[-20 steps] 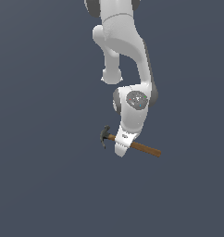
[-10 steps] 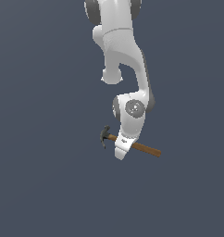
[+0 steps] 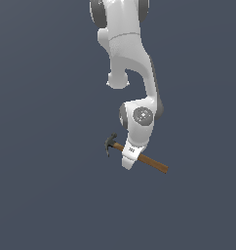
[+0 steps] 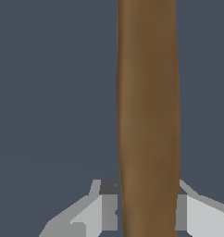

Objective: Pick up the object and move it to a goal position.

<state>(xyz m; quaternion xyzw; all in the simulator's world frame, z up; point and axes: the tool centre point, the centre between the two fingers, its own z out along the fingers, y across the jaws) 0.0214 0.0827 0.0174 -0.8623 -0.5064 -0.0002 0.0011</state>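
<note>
Grasp step: white two-finger gripper (image 4: 146,208) clamped on brown wooden-handled, dark-headed claw hammer (image 3: 150,161), head at 10 o'clock; next, lift toward goal

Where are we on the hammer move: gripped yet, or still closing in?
Reaching looks done: the gripper straddles the hammer, a finger pressed on each side of the brown handle in the wrist view. In hand: securing that grasp. Left: carrying it to the goal, which no view shows. Whether it is lifted, I cannot tell.

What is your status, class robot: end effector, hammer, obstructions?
End effector shut on hammer handle. Hammer head toward exterior view's left. No obstruction visible.
</note>
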